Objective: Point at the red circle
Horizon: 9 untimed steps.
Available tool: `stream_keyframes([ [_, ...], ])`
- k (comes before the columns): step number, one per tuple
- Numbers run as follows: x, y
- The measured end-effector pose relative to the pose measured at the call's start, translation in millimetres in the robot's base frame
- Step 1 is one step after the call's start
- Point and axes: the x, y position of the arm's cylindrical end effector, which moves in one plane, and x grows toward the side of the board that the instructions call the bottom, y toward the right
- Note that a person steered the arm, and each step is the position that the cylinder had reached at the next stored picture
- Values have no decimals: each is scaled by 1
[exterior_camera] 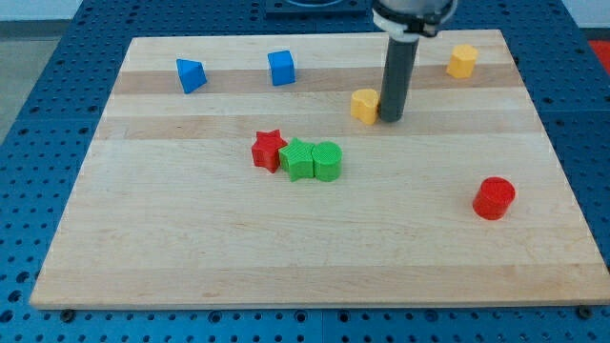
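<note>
The red circle (494,197) is a short red cylinder lying at the view's right, on the lower half of the wooden board (191,257). My tip (392,119) is at the end of the dark rod, in the upper middle-right of the board. It stands right beside a yellow block (364,105), on that block's right side, touching or nearly touching it. The red circle lies well away from my tip, down and to the right.
A red star (269,150), a green star (298,159) and a green cylinder (327,161) sit in a tight row mid-board. A blue triangle-like block (191,75) and a blue cube (281,68) lie at the top left. A yellow hexagon-like block (462,61) lies top right.
</note>
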Motion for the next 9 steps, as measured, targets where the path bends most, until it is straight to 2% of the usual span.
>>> stream_keyframes([
  [1, -2, 0],
  [2, 9, 25],
  [4, 20, 161],
  [5, 12, 197],
  [6, 20, 197],
  [7, 102, 197],
  [8, 138, 197],
  [9, 138, 197],
])
